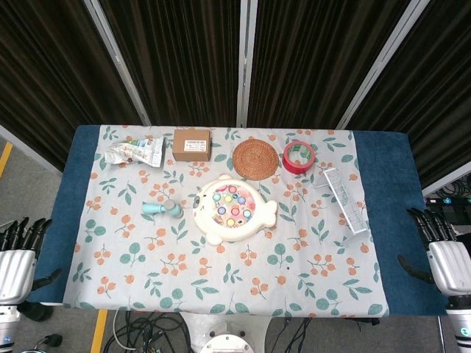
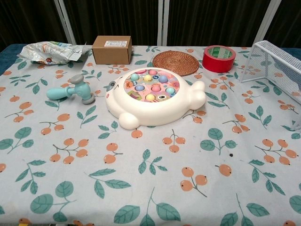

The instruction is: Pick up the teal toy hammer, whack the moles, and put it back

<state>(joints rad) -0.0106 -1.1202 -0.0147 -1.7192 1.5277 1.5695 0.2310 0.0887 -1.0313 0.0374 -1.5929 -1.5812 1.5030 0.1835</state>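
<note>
Fingers (image 1: 22, 229) spread on both hands show in head view only.

**Colours on the desk**

The cloth (image 2: 155, 188) is white, printed with teal leaves and orange berries, over a dark blue desk (image 1: 390, 158). The hammer (image 2: 70, 90) is teal with a grey head. The mole game (image 2: 153, 96) is cream with pastel pink, blue, yellow and green moles. The tape (image 2: 218, 58) is red, the box (image 2: 112, 49) brown, the coaster (image 2: 175, 62) woven brown, the basket (image 2: 277, 63) white mesh. Both hands (image 1: 16, 265) (image 1: 447, 261) are silver with black fingers.
</note>
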